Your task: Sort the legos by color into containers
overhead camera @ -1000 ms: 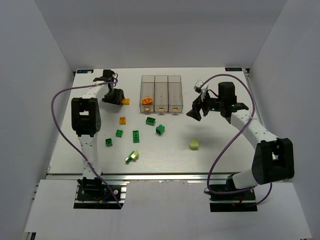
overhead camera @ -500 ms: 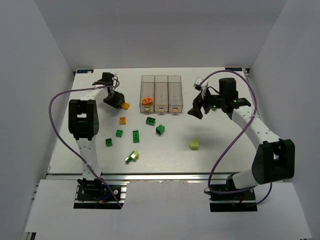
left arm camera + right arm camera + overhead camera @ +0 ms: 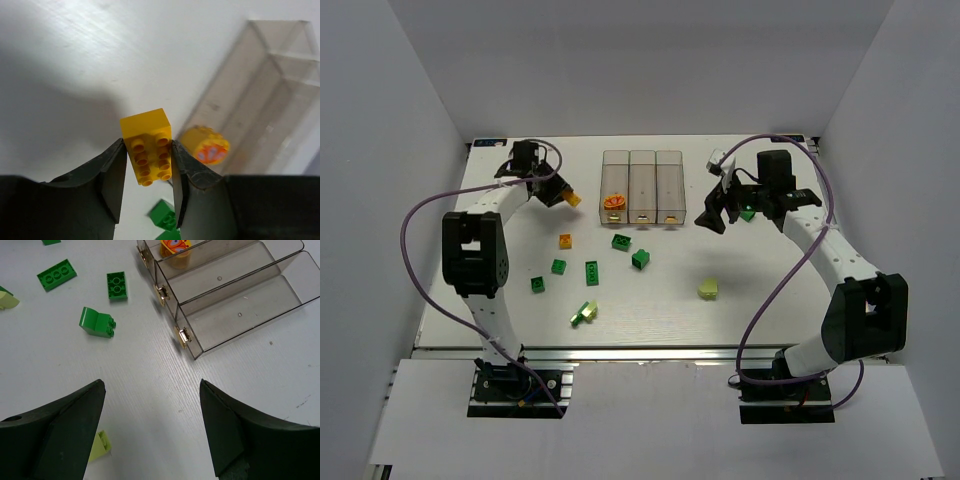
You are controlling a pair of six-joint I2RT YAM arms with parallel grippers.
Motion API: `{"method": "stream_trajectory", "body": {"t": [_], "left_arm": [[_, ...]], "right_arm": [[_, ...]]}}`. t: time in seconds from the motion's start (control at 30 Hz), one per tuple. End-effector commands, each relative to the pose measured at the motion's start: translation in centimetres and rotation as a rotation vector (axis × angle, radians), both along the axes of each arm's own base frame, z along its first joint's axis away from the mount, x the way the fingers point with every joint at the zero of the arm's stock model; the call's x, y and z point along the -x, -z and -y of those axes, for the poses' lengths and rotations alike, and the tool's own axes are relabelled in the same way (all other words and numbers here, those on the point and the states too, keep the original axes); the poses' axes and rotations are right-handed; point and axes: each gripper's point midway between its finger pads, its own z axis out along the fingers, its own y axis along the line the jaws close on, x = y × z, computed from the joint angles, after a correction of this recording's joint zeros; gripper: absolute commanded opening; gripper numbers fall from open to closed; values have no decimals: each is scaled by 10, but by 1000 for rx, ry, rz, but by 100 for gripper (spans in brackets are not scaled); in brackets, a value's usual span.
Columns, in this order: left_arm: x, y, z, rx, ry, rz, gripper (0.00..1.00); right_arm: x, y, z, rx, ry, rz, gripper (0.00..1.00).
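My left gripper (image 3: 558,192) is shut on an orange brick (image 3: 572,199), held off the table left of the three joined clear containers (image 3: 642,160). In the left wrist view the brick (image 3: 146,145) sits between my fingers (image 3: 112,175), studs toward the camera. An orange round piece (image 3: 614,203) lies in the left bin. A small orange brick (image 3: 565,240), several green bricks (image 3: 621,241) (image 3: 591,272) and two pale yellow-green pieces (image 3: 584,314) (image 3: 709,289) lie on the table. My right gripper (image 3: 708,217) is open and empty, hovering right of the bins (image 3: 235,290).
White walls enclose the table on the left, back and right. The right wrist view shows green bricks (image 3: 117,285) (image 3: 96,321) left of the bins and a pale piece (image 3: 100,445) near my left finger. Purple cables loop beside both arms.
My left gripper has risen and moved toward the back with the orange brick. My right gripper has kept its place, staying open.
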Motion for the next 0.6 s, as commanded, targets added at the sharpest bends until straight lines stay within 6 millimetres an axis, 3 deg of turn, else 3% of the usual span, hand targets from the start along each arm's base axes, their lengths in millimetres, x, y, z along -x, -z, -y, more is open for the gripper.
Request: {"method": "stream_trajectory", "body": {"t": [0.0,0.07,0.2,0.37,0.43,0.47,0.57], "left_arm": [[-20,-82,23,58,150,292,0],[-22,-100,36,78,195,372,0],[-22,-113,61,75,285,428,0],[-25,-113,84,25,363,429,5],[-23,-98,96,3,387,382,9],[-28,-104,96,-30,389,395,11],[-28,-90,104,-83,408,349,18]], "right_arm": [[-7,-18,-1,-12,-2,42,81],[-7,-19,0,-9,1,45,81],[-7,-20,0,-7,3,49,81],[-10,-25,0,-14,7,63,81],[-11,-27,0,-15,9,68,81],[-12,-27,0,-14,10,69,81],[-12,-29,0,-15,10,75,81]]}}
